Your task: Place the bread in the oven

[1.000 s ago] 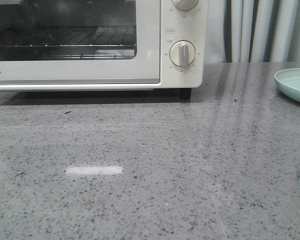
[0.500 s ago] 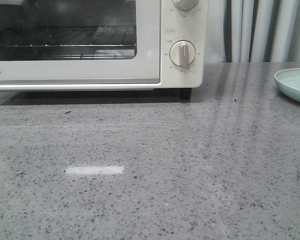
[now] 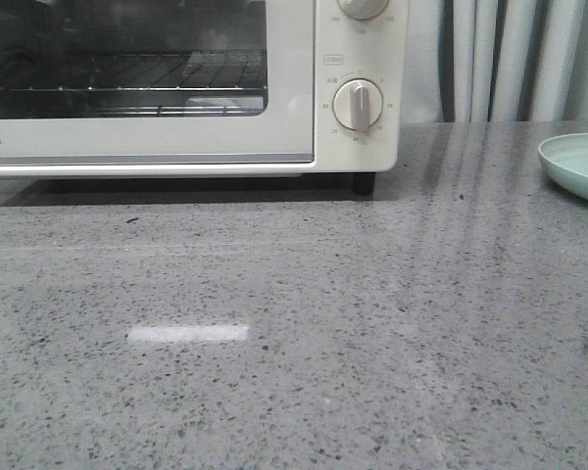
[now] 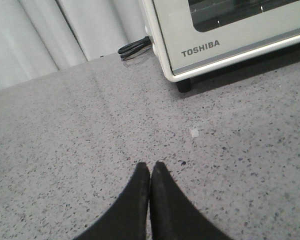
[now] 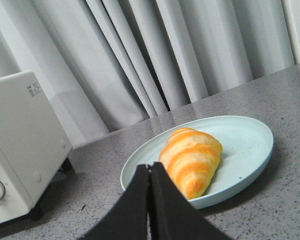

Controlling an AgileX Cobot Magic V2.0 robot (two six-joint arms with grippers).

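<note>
The counter [image 3: 294, 333] lies bare and wide before my oven [image 3: 176, 88], whose door is shut, its foot near the counter's back. Only at the front view's right edge does my plate [image 3: 573, 166] peek in; my right wrist view shows it whole, the bread [image 5: 192, 160] lying on it. My right gripper [image 5: 150, 172] is pinched closed, empty, just short of the plate; my left gripper [image 4: 150, 170] likewise closed, over bare counter.
</note>
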